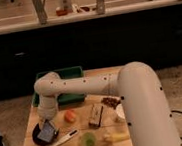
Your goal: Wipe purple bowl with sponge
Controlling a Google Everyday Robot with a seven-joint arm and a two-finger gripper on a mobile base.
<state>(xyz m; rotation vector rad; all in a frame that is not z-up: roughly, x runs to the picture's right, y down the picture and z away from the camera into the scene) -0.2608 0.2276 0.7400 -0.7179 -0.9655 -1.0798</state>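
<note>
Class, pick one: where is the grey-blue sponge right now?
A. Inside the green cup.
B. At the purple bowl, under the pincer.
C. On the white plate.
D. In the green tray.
B: the sponge shows against the dark inside of the purple bowl, with the pincer directly over it, next to the white-handled brush.

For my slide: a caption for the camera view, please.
The gripper hangs over the purple bowl with the sponge in it.
</note>
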